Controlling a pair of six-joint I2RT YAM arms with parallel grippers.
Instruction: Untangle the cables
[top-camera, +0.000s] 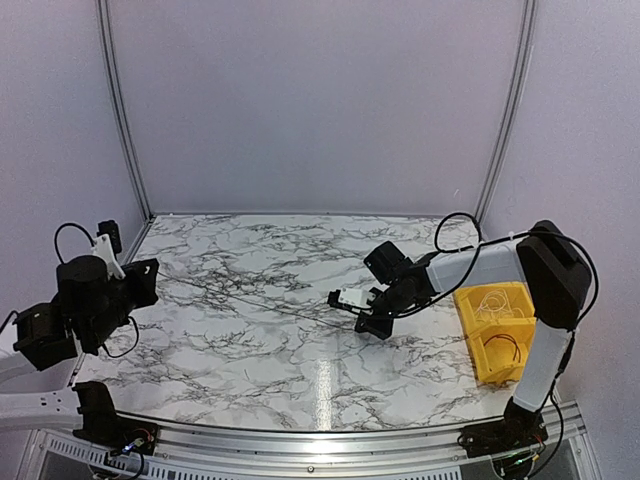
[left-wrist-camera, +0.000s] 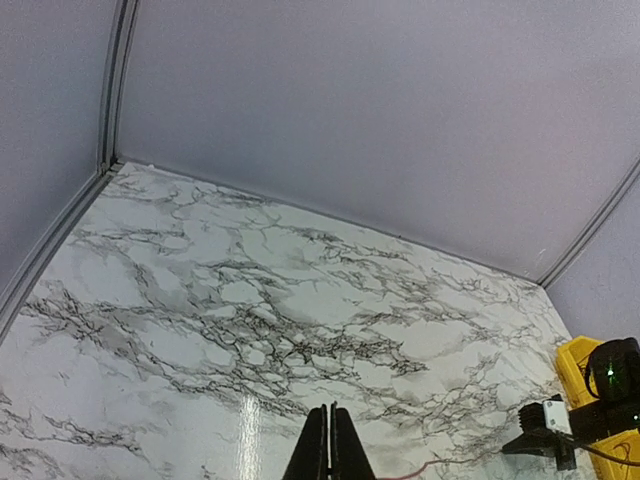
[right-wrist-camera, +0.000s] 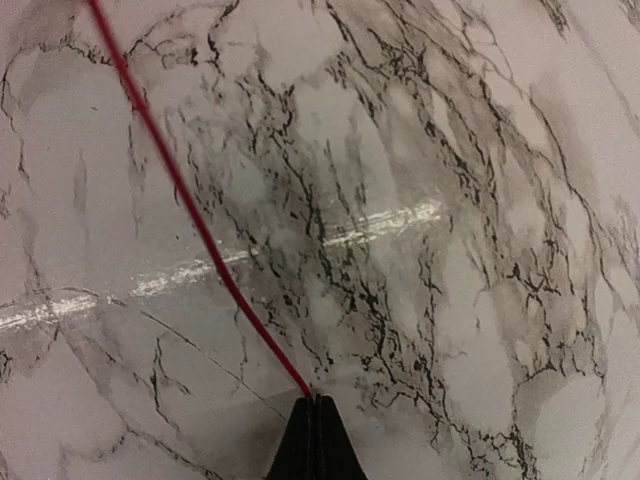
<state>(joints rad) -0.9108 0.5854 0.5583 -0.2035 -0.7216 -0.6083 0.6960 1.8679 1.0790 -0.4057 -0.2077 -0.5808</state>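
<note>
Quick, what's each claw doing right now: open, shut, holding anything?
Left gripper: closed, apparently on the far end of the red wire.
Right gripper: closed on the red wire.

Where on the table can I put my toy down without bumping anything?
The far half of the marble table, behind the red cable, is bare. So is the near strip between that cable and the front rail. It's crowded on the right, around the right gripper and the yellow bin, and the cable stretches across the middle toward the left gripper.
</note>
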